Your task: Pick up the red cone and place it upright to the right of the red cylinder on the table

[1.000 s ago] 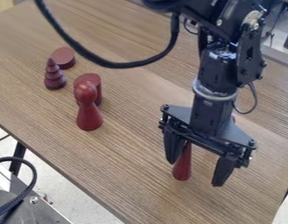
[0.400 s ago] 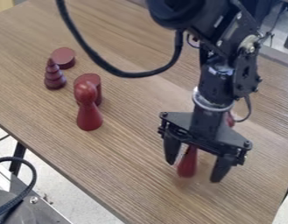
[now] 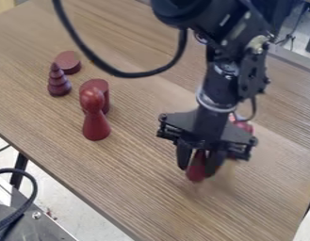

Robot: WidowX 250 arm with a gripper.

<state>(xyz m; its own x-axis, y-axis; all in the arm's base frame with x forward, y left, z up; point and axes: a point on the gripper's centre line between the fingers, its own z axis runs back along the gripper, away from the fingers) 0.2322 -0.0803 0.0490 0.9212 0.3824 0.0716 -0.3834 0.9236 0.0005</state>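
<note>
At the right of the table, the black gripper (image 3: pixel 199 168) hangs down, shut on a dark red piece (image 3: pixel 195 172) whose lower end shows between its fingers. The gripper body hides the piece's upper part. Whether its base touches the table, I cannot tell. Behind the gripper's right side, part of another red thing (image 3: pixel 245 126) is visible.
A red peg-shaped figure (image 3: pixel 96 126) with a round head stands left of centre, in front of a red cylinder (image 3: pixel 101 88). Farther back are a ridged dark red cone (image 3: pixel 58 85) and a flat round disc (image 3: pixel 68 62). The table's front edge runs diagonally at lower left.
The gripper's fingers have come together on the red piece, which they stood apart around before. Gripper and piece have shifted slightly left and up in the view. The other pieces at left are unmoved.
</note>
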